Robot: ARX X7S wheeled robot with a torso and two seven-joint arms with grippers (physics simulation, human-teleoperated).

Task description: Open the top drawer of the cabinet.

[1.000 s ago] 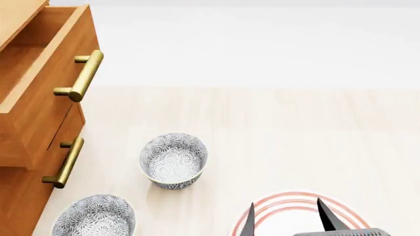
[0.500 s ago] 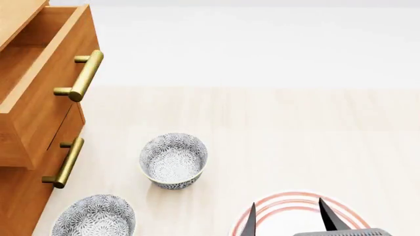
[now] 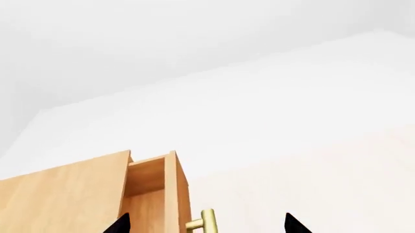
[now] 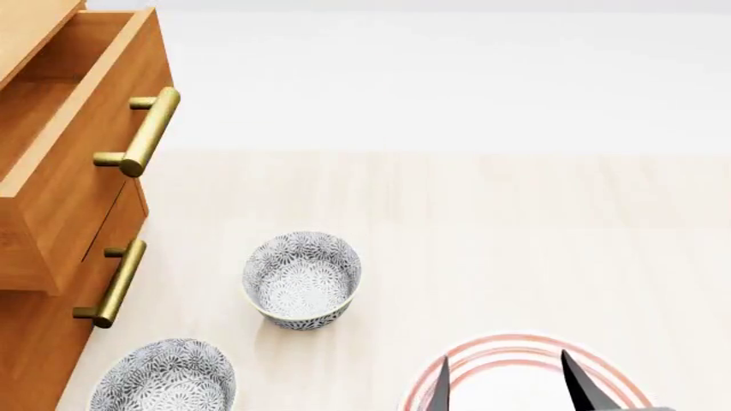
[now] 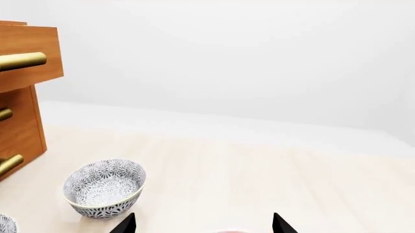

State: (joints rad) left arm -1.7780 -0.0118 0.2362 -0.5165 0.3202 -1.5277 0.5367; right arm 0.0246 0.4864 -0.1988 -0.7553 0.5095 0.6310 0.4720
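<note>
The orange-brown cabinet (image 4: pixel 34 351) stands at the left edge of the head view. Its top drawer (image 4: pixel 80 171) is pulled out, showing the paler inner box, and its brass bar handle (image 4: pixel 143 130) is free. The left wrist view looks along the cabinet top (image 3: pixel 65 189) and the open top drawer (image 3: pixel 152 194). There my left gripper (image 3: pixel 206 227) is open, and the end of the handle (image 3: pixel 207 221) shows between its dark fingertips. My right gripper (image 4: pixel 511 390) is open over a red-ringed plate (image 4: pixel 520 355), far from the cabinet.
Two patterned grey bowls sit on the pale wooden floor near the cabinet, one bowl (image 4: pixel 303 278) in the middle and another (image 4: pixel 166 377) by the lower drawers. The second drawer's handle (image 4: pixel 112 282) juts out below the open drawer.
My right gripper has slid a little down and to the right in the head view, and its body has dropped out of the frame. The drawer and bowls have not moved.
</note>
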